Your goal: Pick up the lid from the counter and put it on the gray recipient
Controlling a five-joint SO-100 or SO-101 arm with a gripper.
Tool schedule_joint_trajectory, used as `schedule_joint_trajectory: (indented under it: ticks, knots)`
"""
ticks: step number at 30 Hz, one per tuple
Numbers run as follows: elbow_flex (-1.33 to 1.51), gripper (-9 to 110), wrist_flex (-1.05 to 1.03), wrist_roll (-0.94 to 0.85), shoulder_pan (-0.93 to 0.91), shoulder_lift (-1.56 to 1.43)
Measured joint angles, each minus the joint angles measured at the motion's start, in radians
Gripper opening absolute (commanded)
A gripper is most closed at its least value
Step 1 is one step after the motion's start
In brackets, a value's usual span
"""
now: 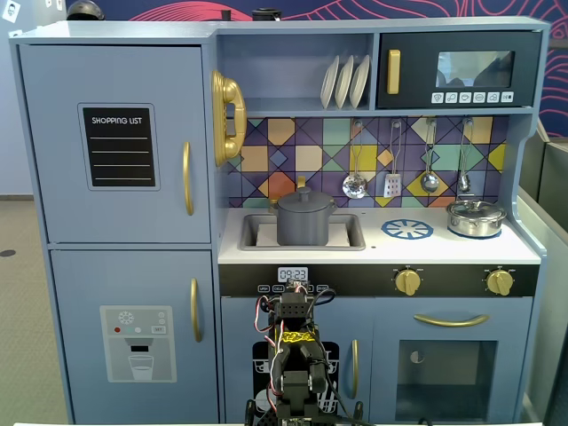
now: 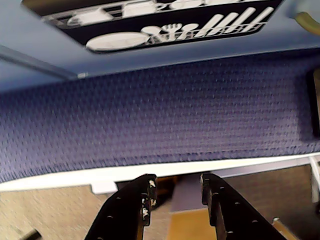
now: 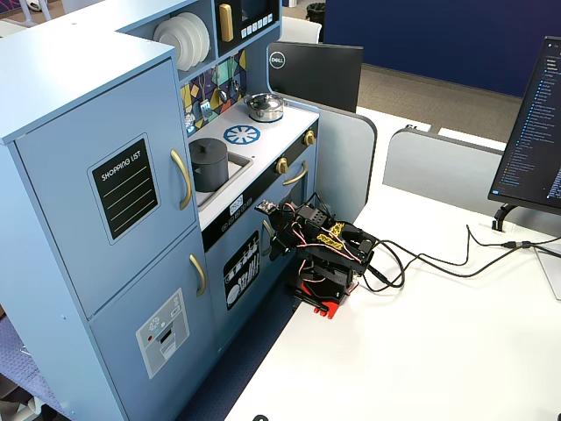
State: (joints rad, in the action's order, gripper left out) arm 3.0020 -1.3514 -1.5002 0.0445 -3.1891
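1 gray pot [image 1: 304, 221] in sink, 1 lid [image 1: 304, 197] on it | 1 steel pot [image 1: 476, 217] on table [image 1: 382, 245], right | 3 plates [image 1: 345, 81] on shelf | 1 gripper [image 2: 177, 192] released, empty, folded below table

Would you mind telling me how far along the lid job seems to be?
It looks finished: the lid already sits on the gray pot in the sink. Nothing is in hand; the claw is open and empty, with the arm folded low in front of the kitchen. Nothing obvious remains.
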Motion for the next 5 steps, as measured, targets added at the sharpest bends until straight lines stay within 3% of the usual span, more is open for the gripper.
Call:
schedule_joint_trajectory:
  ticks: [5]
  knots:
    - [0.0,2,0.0,-0.006,0.0,0.0]
